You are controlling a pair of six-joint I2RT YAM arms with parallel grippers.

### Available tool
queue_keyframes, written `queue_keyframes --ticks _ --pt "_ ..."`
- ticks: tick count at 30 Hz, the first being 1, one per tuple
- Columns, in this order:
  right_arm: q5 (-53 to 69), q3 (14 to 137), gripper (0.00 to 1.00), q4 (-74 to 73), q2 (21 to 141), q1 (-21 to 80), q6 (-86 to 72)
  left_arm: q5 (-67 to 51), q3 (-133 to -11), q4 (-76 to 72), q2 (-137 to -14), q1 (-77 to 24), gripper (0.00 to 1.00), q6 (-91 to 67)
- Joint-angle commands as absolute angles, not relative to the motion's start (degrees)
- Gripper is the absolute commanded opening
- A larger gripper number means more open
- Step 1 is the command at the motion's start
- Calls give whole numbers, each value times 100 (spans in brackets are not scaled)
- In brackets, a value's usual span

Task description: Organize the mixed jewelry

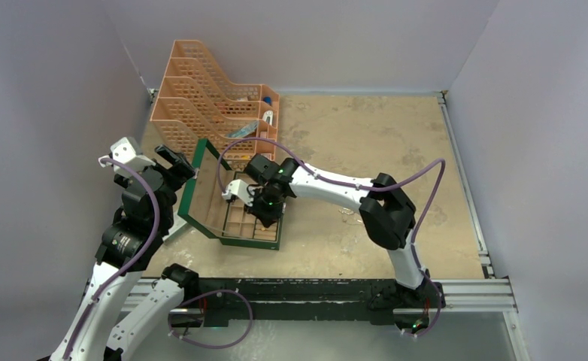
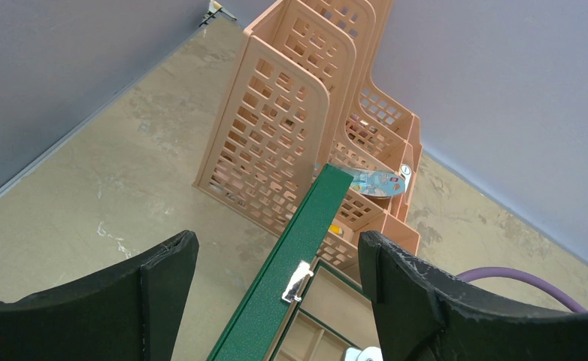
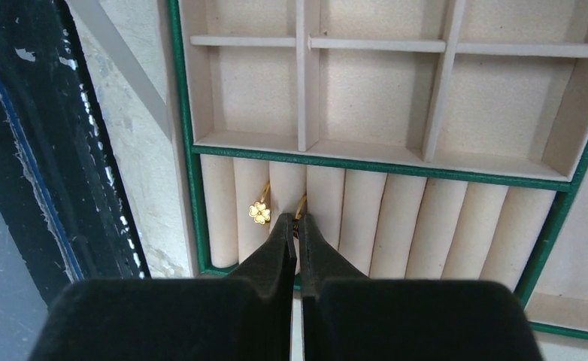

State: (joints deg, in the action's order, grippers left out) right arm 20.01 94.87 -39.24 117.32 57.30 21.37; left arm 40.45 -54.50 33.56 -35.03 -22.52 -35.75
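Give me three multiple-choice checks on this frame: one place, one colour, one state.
1. Where is the clover charm?
A. In a square compartment
B. At the padded rolls
C. On the bare table

2. What colour is the box outside?
A. Green
B. Red
C. White

3. How do the left gripper fingers stand?
A. Shut
B. Open
C. Out of view

Answers:
1 B: it sits at a groove between the padded rolls.
2 A: the rim and the lid are green.
3 B: a wide gap shows between the fingers, with the lid edge seen through it.
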Motion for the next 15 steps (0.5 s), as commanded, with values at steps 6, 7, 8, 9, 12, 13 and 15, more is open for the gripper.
queue_keyframes --ticks 6,7,8,9,12,13,15 --pt "1808 9805 0 -3917 11865 5713 1876 4037 -5437 3120 -3494 -2232 78 -3460" --pt "1786 9820 0 -3912 11883 5713 1862 4033 -5434 3120 -3498 -2232 78 -3461" --pt "1739 9851 0 -3910 11895 5713 1833 4040 -5434 3125 -3502 -2232 78 -3455" --pt "1705 9885 0 -3913 11929 5713 1811 4035 -5432 3121 -3504 -2232 78 -3458" --pt "1660 9967 0 -3943 11993 5713 1802 4030 -5433 3113 -3515 -2232 78 -3459" --pt "1642 9983 0 -3946 12011 5713 1793 4034 -5436 3113 -3510 -2232 78 -3453" --pt "1608 9993 0 -3924 12032 5713 1790 4034 -5432 3116 -3514 -2232 78 -3449"
